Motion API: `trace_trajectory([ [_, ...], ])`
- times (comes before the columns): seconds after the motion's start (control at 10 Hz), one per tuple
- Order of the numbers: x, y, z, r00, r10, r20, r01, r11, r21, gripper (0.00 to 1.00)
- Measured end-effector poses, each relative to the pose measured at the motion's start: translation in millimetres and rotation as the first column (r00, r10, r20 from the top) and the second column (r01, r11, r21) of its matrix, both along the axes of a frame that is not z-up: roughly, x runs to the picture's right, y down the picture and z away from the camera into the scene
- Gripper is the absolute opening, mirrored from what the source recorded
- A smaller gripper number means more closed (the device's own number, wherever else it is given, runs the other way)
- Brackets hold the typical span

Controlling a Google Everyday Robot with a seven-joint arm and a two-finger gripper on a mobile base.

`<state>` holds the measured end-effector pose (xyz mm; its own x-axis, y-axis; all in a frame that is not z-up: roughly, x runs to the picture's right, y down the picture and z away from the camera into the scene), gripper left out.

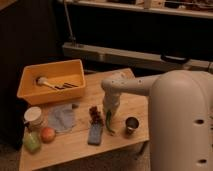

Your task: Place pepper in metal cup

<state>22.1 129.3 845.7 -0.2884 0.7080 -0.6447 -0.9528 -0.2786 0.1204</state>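
Green pepper (108,125) hangs grasped in the pincer (109,115), outside and just beside the metal cup (131,125).

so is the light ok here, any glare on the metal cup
Camera view: dim warm light, background nearly black. The metal cup shows only a faint shine on its rim, no hard glare. The pepper reads dark green just below the gripper, beside the cup.

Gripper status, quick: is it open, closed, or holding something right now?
The gripper is closed on the pepper, holding it upright above the table, beside the metal cup.
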Motion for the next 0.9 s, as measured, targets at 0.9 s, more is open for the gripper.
trace_trajectory([
  [0.9,106.1,-136.3,-143.8,0.986,0.103,-0.129,-0.061,0.9535,0.295,0.07],
])
